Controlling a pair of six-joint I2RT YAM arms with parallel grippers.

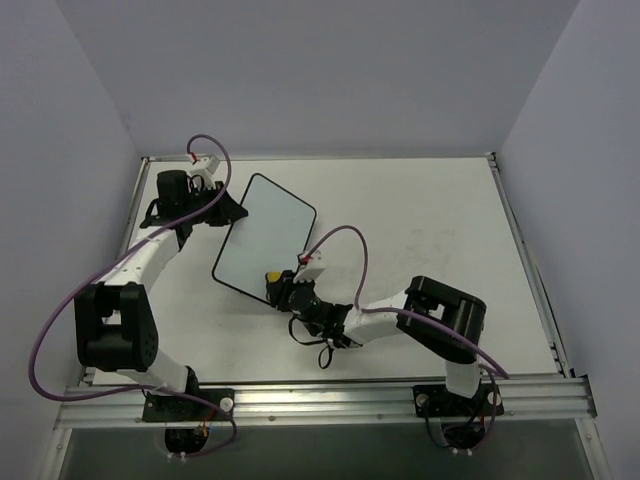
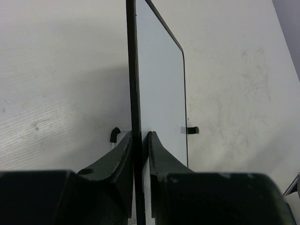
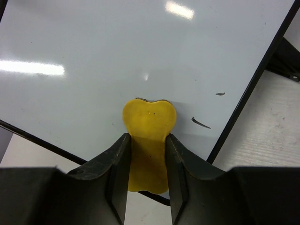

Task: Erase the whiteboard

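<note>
The whiteboard [image 1: 265,235] stands tilted left of the table's middle, white with a thin black frame. My left gripper [image 1: 228,210] is shut on its upper left edge; in the left wrist view the board's edge [image 2: 136,93] runs between the fingers [image 2: 122,154]. My right gripper [image 1: 281,289] is shut on a small yellow eraser [image 3: 149,136], whose head presses on the board's surface [image 3: 117,56] near its lower corner. Two short dark marker strokes [image 3: 200,123] lie just right of the eraser. The eraser shows as a yellow spot in the top view [image 1: 271,277].
The white table [image 1: 430,220] has a raised rim at the back and sides and a metal rail [image 1: 330,405] along the front. Purple cables loop over both arms. Two black foot ends of the board [image 2: 191,130] stick out on the table.
</note>
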